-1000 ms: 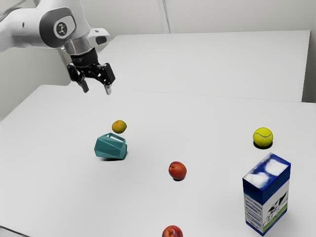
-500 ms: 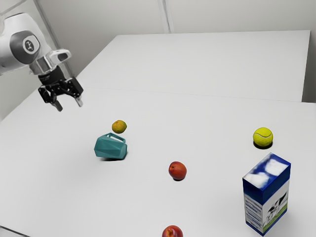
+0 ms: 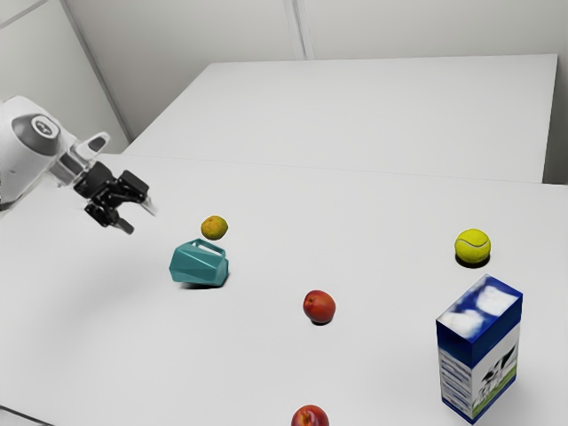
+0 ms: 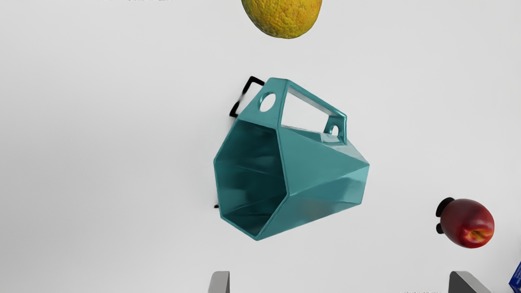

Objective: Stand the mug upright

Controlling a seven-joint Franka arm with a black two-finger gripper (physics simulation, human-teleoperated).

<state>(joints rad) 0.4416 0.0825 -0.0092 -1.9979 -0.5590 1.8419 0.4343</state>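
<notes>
My gripper (image 3: 142,218) hangs above the table on the exterior view's left, tilted toward the teal mug (image 3: 199,264) and apart from it. The mug lies on its side, its handle on the upper side. In the wrist view the mug (image 4: 321,171) shows its dark open mouth and its narrower base turned toward the red fruit. At that view's edge the gripper (image 4: 339,283) stands open, fingertips wide apart with nothing between them.
A yellow-orange fruit (image 3: 214,227) sits close beside the mug's handle side. One red fruit (image 3: 319,306) is farther toward the exterior view's right, another (image 3: 310,417) at its near edge. A tennis ball (image 3: 472,246) and a blue-white carton (image 3: 479,348) stand at the exterior view's right.
My hand first swung toward the exterior view's left and down, then sank further and tilted its fingers toward the mug. The mug and the other objects have stayed where they were.
</notes>
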